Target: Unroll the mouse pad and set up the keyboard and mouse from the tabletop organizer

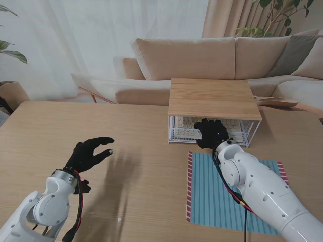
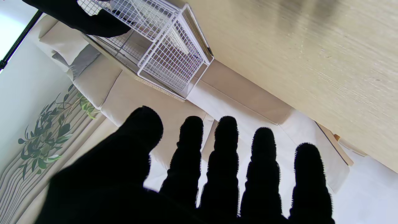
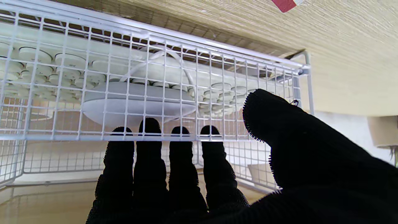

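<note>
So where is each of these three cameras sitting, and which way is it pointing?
Stand: above the shoulders, looking down at the table, striped mouse pad and organizer; both arms and hands show.
Left wrist: looks along the spread left hand over the table toward the sofa.
Right wrist: looks along the right hand into the basket at the mouse and keyboard.
Shared: all three see the organizer's wire basket.
</note>
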### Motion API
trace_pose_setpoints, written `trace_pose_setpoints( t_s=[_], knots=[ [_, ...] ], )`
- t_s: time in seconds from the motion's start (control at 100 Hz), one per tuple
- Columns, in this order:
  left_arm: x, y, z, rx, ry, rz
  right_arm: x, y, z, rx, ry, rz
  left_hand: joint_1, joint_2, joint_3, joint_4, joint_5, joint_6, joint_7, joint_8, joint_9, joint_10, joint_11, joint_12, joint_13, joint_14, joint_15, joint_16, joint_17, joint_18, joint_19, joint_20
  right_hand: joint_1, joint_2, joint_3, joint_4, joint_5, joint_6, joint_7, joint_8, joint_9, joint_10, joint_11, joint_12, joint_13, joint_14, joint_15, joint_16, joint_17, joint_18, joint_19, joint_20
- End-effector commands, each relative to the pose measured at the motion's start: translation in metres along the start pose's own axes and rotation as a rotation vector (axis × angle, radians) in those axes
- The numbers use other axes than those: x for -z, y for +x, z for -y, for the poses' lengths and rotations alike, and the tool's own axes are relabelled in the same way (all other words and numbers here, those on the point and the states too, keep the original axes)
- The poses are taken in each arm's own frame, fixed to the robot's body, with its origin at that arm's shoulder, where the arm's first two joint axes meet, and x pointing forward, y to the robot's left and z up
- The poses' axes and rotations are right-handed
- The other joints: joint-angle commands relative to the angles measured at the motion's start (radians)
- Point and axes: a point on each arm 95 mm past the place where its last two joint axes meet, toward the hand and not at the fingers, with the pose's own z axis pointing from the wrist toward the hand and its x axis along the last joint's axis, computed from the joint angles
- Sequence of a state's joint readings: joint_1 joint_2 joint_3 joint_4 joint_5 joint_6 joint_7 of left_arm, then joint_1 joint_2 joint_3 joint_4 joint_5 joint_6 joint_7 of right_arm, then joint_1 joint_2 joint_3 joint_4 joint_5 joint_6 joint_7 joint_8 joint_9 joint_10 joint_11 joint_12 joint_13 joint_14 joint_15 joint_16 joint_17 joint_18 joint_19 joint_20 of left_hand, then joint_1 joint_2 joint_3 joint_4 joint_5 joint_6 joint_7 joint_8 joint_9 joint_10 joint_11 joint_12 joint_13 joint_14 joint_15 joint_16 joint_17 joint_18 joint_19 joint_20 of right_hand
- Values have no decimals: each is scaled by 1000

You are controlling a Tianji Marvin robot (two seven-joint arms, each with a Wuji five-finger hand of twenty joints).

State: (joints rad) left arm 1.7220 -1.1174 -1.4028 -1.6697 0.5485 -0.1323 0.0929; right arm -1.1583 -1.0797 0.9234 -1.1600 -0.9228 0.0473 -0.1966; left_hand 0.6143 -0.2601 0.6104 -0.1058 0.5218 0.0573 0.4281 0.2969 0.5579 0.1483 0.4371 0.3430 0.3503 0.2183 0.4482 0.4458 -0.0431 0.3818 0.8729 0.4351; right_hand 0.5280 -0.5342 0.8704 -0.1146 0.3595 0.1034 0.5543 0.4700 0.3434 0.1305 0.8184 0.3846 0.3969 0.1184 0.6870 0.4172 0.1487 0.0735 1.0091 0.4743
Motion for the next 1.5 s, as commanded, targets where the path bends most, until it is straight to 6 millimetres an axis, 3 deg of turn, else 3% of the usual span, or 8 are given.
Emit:
trace_pose_setpoints(
  t_s=[0.0, 0.53, 0.6, 0.65, 0.72, 0.81, 1.01, 1.49],
  knots=[
    [0, 0, -3, 6, -15, 4, -4, 6, 0, -8, 16, -2, 3, 8, -3, 42, -15, 1, -14, -11, -18, 26, -18, -13, -24, 4, -14, 16, -16, 18, -22, -10, 4, -2, 33, 17, 7, -2, 17, 5, 19, 7, 29, 13, 26, -2, 22, 16, 10, -26, 40, -16],
    [-2, -1, -3, 9, -15, 13, -20, 13, 7, -19, 41, 36, 2, 4, -4, 42, -24, 12, -15, -12, -21, 26, -18, -13, -25, 5, -15, 17, -17, 18, -23, -11, 67, 22, 62, 18, 176, -66, 138, 93, 202, 9, 168, 77, 200, 43, 233, 109, 106, 74, 162, 57],
    [-2, -2, -3, 9, -13, 14, -21, 13, 8, -19, 42, 40, 2, 5, -4, 42, -23, 13, -15, -12, -21, 29, -18, -13, -26, 7, -15, 17, -17, 19, -23, -11, 110, 2, 49, -56, 190, -87, 197, 96, 240, 6, 183, 106, 236, 45, 275, 124, 130, 87, 184, 84],
    [-2, -2, -3, 9, -14, 15, -21, 13, 8, -17, 40, 41, 2, 6, -5, 42, -22, 12, -15, -12, -20, 28, -18, -13, -25, 7, -15, 17, -17, 19, -23, -11, 142, -16, 44, -84, 197, -109, 278, 62, 277, 0, 188, 129, 268, 44, 300, 131, 153, 96, 197, 109],
    [-2, -2, -3, 9, -16, 16, -21, 13, 8, -17, 42, 41, 1, 6, -5, 42, -30, 15, -19, -13, -20, 28, -18, -13, -26, 6, -16, 17, -18, 19, -24, -12, 201, -10, 20, -96, 207, -132, 387, 29, 335, 1, 197, 120, 310, 48, 333, 139, 176, 109, 214, 132],
    [-3, -2, -4, 10, -22, 18, -21, 14, 8, -18, 42, 38, -1, 8, -8, 42, -53, 35, -26, -16, -24, 27, -19, -13, -28, 7, -17, 17, -18, 18, -24, -12, 237, 16, 20, -94, 274, -158, 431, 37, 413, 5, 213, 134, 377, 56, 377, 150, 215, 127, 241, 152],
    [-3, -3, -4, 12, -22, 24, -19, 15, 9, -2, 49, 29, 1, 8, -10, 43, -58, 45, -21, -13, -27, 30, -17, -12, -27, 13, -15, 19, -17, 21, -27, -13, 276, 23, 24, -101, 363, -180, 446, 51, 498, 31, 238, 171, 455, 57, 451, 173, 268, 143, 286, 193],
    [-3, -3, -5, 25, -24, 29, 1, 20, 11, 25, 129, 14, -2, 8, -15, 44, -58, 62, -23, -16, -25, 34, -14, -11, -30, 15, -18, 22, -19, 21, -30, -15, 308, -8, 76, -107, 408, -176, 439, 90, 531, 68, 249, 214, 487, 58, 498, 202, 292, 146, 308, 234]
  ],
)
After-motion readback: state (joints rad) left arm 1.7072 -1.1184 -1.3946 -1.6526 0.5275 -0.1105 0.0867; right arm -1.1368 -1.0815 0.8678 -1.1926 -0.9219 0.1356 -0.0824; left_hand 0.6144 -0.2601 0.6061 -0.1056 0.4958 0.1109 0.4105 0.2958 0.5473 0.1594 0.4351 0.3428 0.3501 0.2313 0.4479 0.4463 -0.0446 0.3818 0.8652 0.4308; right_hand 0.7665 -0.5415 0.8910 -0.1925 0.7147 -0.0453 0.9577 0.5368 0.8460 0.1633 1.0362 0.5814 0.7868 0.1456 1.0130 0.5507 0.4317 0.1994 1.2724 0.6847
